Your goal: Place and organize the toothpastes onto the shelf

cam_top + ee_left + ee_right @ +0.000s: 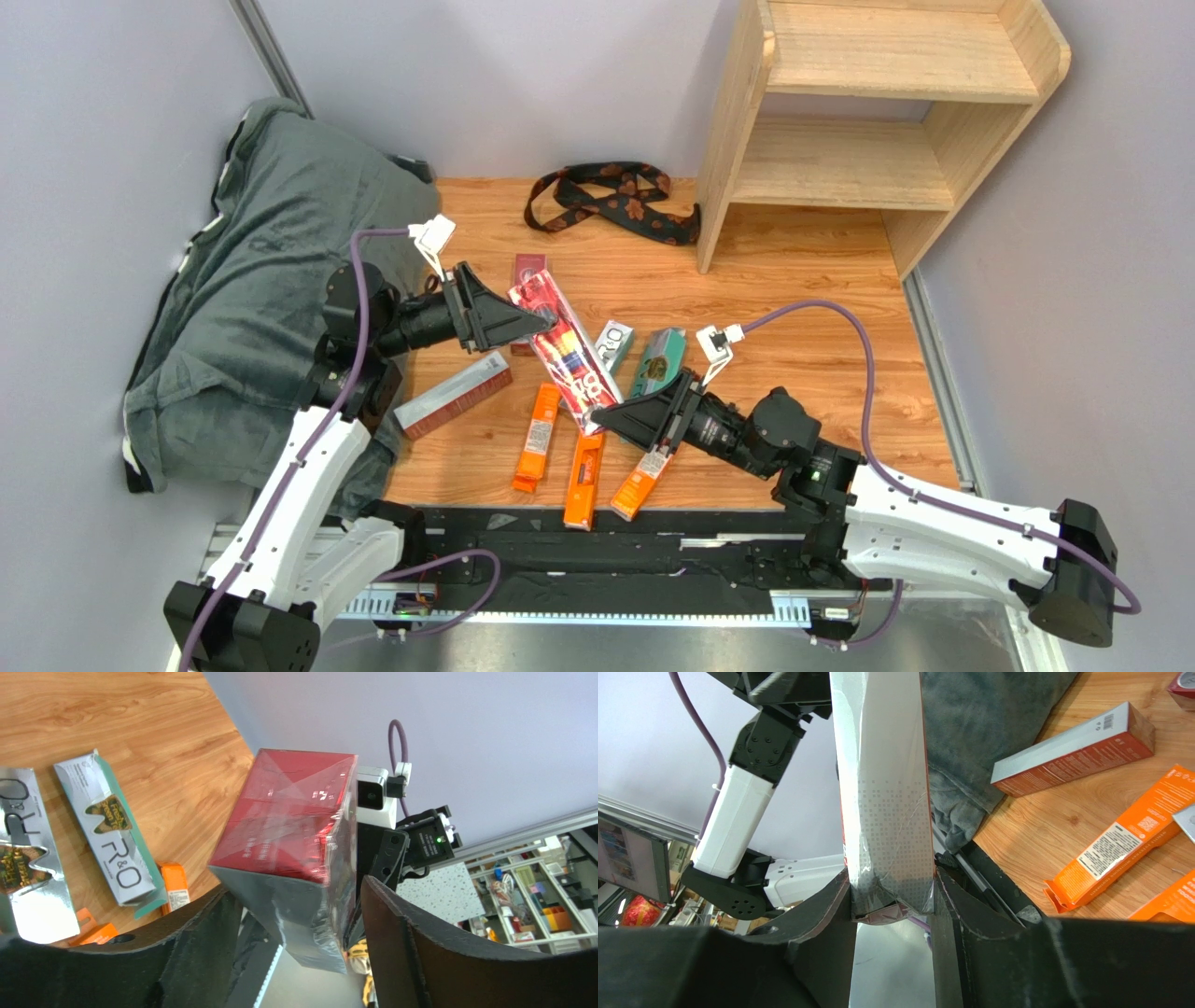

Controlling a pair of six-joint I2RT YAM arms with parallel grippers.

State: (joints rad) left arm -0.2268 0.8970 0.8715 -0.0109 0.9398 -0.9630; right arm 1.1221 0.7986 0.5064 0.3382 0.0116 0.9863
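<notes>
**Handover of one carton.** The dark red box (564, 343) is held off the counter (800, 287), well apart from the shelf (730, 154). The right pincer (610, 410) is clamped on the box's near end. The left pincer (530, 319) brackets the far end, and it is opening to let go. The carton looks light, stiff lengthwise and glossy, so it may slip or dent. It is best gripped across the narrow faces near one end. Other toothpastes, an orange box (536, 437) among them, lie flat on the counter.
</notes>
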